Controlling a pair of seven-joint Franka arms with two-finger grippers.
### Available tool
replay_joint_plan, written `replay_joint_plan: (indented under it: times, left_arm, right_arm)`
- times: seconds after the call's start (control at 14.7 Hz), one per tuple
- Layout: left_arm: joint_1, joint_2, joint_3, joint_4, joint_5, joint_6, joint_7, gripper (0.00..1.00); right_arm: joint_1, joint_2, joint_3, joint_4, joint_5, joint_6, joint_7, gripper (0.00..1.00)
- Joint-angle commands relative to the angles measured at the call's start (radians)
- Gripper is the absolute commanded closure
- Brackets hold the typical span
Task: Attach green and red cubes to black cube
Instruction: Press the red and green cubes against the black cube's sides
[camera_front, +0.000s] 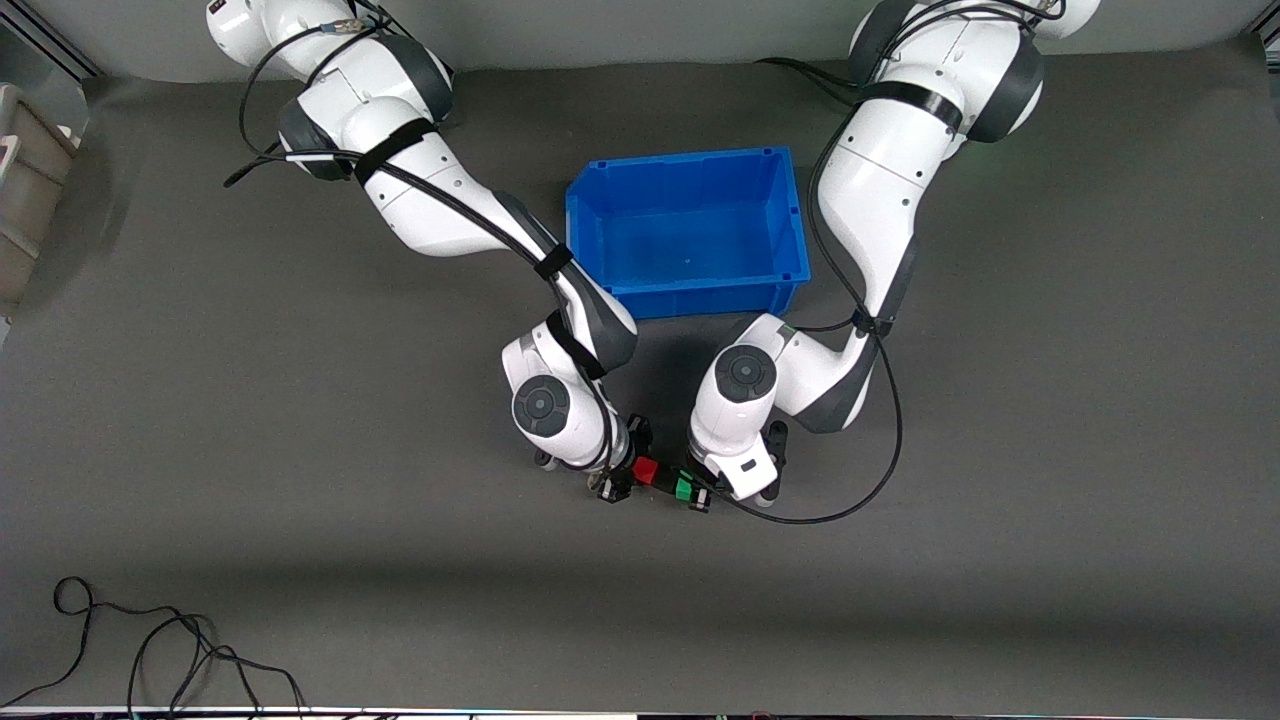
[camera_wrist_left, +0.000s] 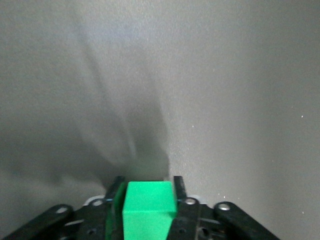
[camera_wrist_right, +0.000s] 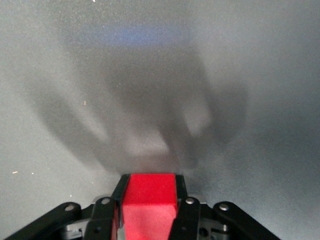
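Both grippers meet low over the table, nearer the front camera than the blue bin. My right gripper (camera_front: 638, 468) is shut on the red cube (camera_front: 646, 470), which fills the gap between its fingers in the right wrist view (camera_wrist_right: 150, 200). The green cube (camera_front: 685, 488) sits between the fingers of my left gripper (camera_front: 692, 490). In the left wrist view the green cube (camera_wrist_left: 148, 210) touches one finger, and a thin gap shows at the other finger (camera_wrist_left: 114, 200). A dark piece between red and green looks like the black cube (camera_front: 666, 479), mostly hidden.
An empty blue bin (camera_front: 690, 160) stands between the two arms, farther from the front camera than the cubes. Loose black cables (camera_front: 150, 650) lie at the table's front edge toward the right arm's end. A beige object (camera_front: 25, 200) sits at that end's edge.
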Motion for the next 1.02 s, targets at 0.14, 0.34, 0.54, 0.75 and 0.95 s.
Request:
replay_joint_plan:
  times: [0.14, 0.34, 0.54, 0.75, 0.95]
  left_arm:
    - [-0.010, -0.007, 0.008, 0.009, 0.010, -0.015, 0.002, 0.00]
    - [-0.004, -0.026, 0.013, 0.009, 0.014, -0.023, 0.018, 0.00]
    - [0.038, -0.052, 0.016, 0.009, 0.014, -0.044, 0.030, 0.00]
    - [0.101, -0.127, 0.005, 0.012, 0.004, -0.211, 0.158, 0.00]
    - [0.149, -0.197, 0.011, 0.009, 0.003, -0.360, 0.295, 0.00]
  right_arm:
    - [0.014, 0.019, 0.000, 0.043, 0.001, 0.009, 0.012, 0.96]
    - [0.032, 0.013, -0.002, 0.043, -0.003, 0.007, -0.047, 0.00]
    - [0.040, -0.007, -0.004, 0.040, -0.017, 0.003, -0.063, 0.00]
    - [0.037, -0.065, -0.002, 0.041, -0.017, -0.066, -0.075, 0.00]
    - [0.029, -0.166, -0.003, 0.040, -0.010, -0.231, -0.225, 0.00]
